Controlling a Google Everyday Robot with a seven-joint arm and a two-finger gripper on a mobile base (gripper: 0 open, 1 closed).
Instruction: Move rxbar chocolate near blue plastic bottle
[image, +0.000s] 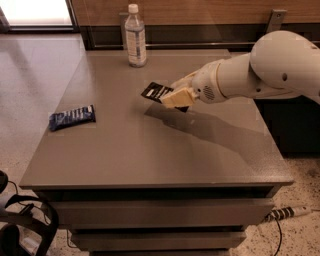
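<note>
1. My gripper (173, 98), sitting mid-frame, is pinching the rxbar chocolate (155, 91), looks like just off the top.
2. So I'm mid-carry. Next I'm needing to swing up-left and set it down beside the blue plastic bottle (135, 39) without knocking it.
3. The grey table (150, 155) is also carrying a dark blue wrapper (72, 117) at left, with speckled floor (35, 70) beyond.
</note>
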